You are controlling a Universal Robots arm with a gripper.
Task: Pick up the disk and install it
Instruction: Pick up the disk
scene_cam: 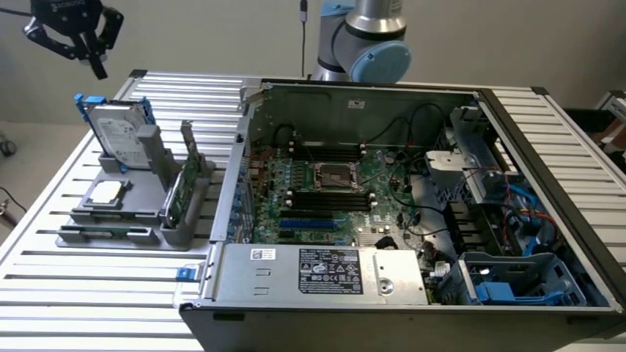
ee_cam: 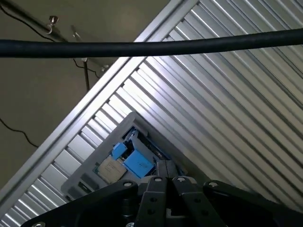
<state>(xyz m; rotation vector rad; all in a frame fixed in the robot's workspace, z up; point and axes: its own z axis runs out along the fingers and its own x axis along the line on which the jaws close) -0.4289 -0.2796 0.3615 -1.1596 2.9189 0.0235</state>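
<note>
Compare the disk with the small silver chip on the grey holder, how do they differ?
The disk stands on edge; the chip lies flat. The disk is larger and oblong; the chip is small and square. The disk has a blue frame; the chip has none. Both are silver and sit in the grey holder.

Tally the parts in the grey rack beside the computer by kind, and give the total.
Disk: 1
Square silver chip: 1
Upright green circuit card: 1
Thin green strip in the front slot, too small to name: 1
Total: 4
</note>
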